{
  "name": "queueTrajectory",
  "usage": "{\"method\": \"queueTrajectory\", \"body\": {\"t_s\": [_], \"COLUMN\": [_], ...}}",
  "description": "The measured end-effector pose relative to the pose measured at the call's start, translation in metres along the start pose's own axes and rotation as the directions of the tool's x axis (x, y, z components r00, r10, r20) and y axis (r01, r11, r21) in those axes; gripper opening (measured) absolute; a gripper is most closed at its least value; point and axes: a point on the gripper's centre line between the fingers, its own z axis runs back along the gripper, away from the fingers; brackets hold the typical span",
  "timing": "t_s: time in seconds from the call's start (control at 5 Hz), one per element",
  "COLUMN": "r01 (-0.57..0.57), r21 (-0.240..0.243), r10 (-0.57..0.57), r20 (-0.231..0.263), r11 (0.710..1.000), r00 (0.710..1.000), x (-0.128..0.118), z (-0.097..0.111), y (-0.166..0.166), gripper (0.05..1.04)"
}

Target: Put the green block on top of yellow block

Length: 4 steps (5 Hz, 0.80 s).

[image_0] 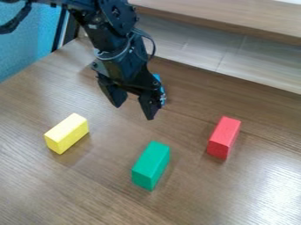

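My gripper [134, 112] hangs over the upper middle of the table, open, with nothing between its fingers. It stands above and behind both blocks. The green block [151, 164] lies on the wood at the lower middle, its long side slanting from lower left to upper right. To its left and a little farther back, the yellow block [67, 132] rests on the table at a similar slant. The two blocks are apart, and the gripper touches neither.
A red block [224, 137] lies right of the green one. Partly hidden behind the gripper is a blue object [162, 90]. A wooden ledge [235, 19] runs along the back of the table [235, 193], and a blue surface [29, 48] borders its left edge.
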Motion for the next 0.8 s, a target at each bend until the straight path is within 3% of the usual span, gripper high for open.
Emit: {"method": "queueTrajectory", "body": {"t_s": [0.4, 0.8], "r01": [-0.01, -0.043], "r21": [-0.007, -0.049], "r10": [0.01, 0.038], "r20": [-0.055, -0.094], "r11": [1.0, 0.998], "r00": [0.998, 0.995], "x": [-0.009, -0.015], "z": [-0.005, -0.004], "y": [-0.001, -0.005], "gripper": [0.999, 0.999]}}
